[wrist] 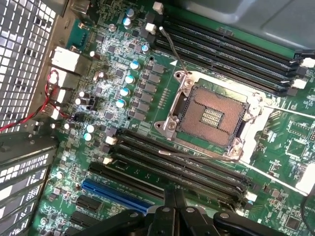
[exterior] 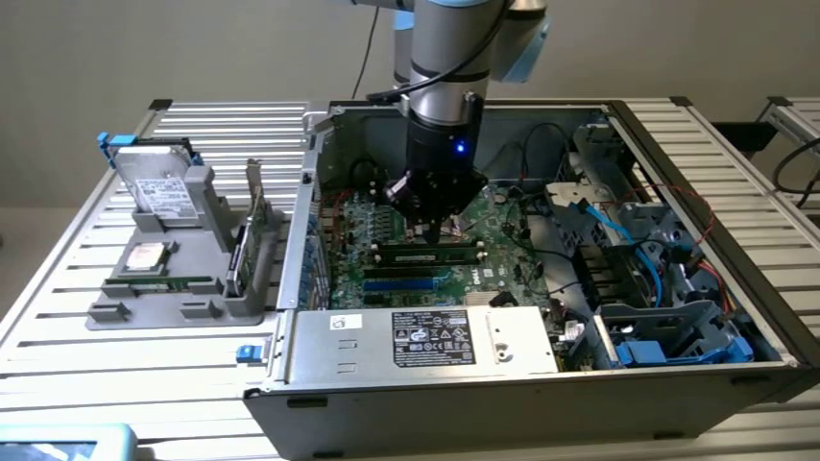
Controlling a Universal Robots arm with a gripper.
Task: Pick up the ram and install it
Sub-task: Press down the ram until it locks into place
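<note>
The fingers [exterior: 440, 229] are pressed together just above the ram [exterior: 427, 256], a thin green stick lying seated in a black slot at the centre of the motherboard [exterior: 506, 240], its long axis running from the exterior view's left to its right. In the wrist view the shut fingers [wrist: 174, 209] hang over the black slot rails [wrist: 182, 164], with one blue slot [wrist: 115, 194] beside them and one open CPU socket [wrist: 211, 115] further out. Blue cables [exterior: 615, 230] and a drive cage [exterior: 679, 331] crowd the case's [exterior: 513, 394] right side in the exterior view. At left, on the slatted tabletop [exterior: 77, 279], one grey holder [exterior: 180, 288] carries a hard drive [exterior: 160, 182], an upright expansion card [exterior: 256, 216] and another green stick [exterior: 160, 285].
</note>
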